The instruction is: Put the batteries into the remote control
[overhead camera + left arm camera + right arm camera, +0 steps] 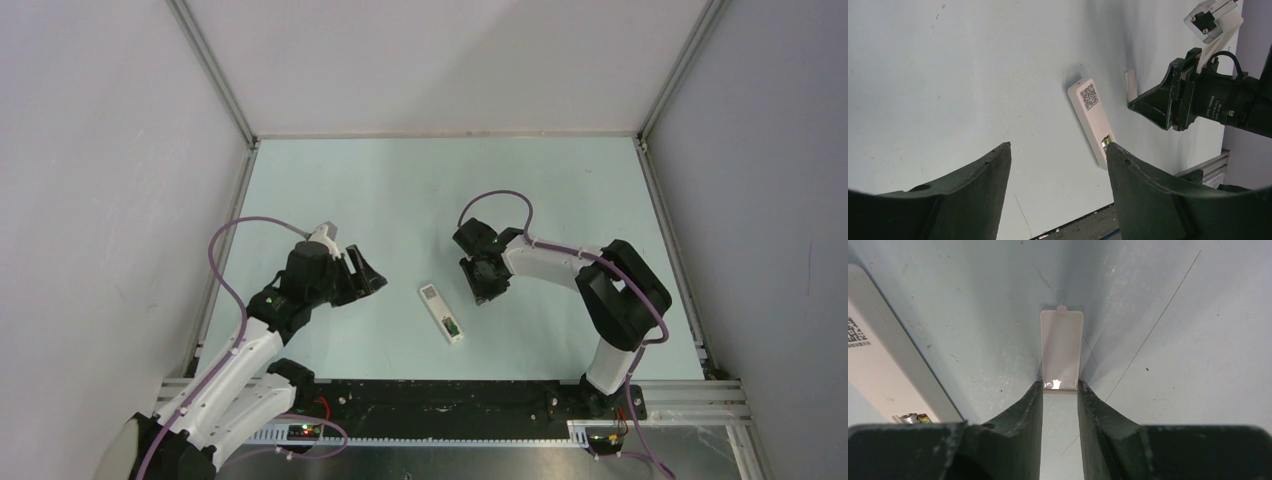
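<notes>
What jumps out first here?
The white remote lies mid-table, back up, with a green battery showing at its near end. Just right of it, the right gripper pinches the detached cover; the left gripper hangs open on the remote's other side.

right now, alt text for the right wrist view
The right gripper pinches the near end of a small flat white cover, pale table behind. The remote lies at left, label side up, a battery end showing in its bay.

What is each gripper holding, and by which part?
The right gripper pinches the white cover by the side edges of the end nearest its wrist. The left gripper is open and holds nothing.
</notes>
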Robot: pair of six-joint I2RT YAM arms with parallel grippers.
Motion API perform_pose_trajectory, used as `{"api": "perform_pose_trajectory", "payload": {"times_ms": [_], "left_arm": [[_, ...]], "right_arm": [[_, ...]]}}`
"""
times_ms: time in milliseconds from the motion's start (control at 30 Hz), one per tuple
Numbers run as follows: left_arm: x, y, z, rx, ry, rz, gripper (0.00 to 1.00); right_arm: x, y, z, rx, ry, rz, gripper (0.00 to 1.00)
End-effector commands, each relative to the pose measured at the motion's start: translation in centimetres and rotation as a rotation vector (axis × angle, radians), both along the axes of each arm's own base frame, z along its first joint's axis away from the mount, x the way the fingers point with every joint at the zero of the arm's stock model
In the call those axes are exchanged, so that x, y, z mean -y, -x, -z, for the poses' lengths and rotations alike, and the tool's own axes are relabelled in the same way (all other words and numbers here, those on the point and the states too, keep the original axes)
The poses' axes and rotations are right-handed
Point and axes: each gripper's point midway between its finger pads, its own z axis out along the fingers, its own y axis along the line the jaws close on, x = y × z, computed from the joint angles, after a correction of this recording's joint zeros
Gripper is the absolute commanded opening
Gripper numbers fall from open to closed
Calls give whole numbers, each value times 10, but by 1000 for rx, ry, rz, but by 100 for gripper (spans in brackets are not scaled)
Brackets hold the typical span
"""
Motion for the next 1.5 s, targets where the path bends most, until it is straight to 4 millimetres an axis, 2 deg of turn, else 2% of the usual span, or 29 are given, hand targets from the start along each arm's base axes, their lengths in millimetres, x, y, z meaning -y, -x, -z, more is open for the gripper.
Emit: {"api": "perform_pose_trajectory", "payload": {"times_ms": [0, 367, 633, 1000, 1033, 1067, 1200, 1300, 1467], "left_arm": [[4, -7, -17, 39, 29, 7, 74], [9, -10, -24, 43, 40, 29, 74], [19, -12, -28, 51, 82, 57, 75], [58, -23, -47, 150, 193, 174, 71], [61, -22, -41, 139, 197, 183, 71], [67, -24, -46, 162, 222, 193, 71], [80, -24, -32, 129, 236, 216, 71], [90, -23, -32, 139, 234, 240, 71], [102, -22, -20, 107, 201, 262, 71]], "right_arm": [[4, 3, -5, 0, -18, 31, 30], [-4, 0, -31, 33, -110, 32, 33], [-28, 8, -54, 27, -252, -16, 33], [-72, 29, -91, 3, -471, -122, 34], [-75, 31, -92, -1, -482, -126, 34], [-80, 34, -94, -4, -498, -139, 34], [-93, 41, -100, -14, -542, -159, 34], [-101, 44, -105, -13, -572, -169, 34], [-108, 49, -108, -22, -595, -184, 34]]}}
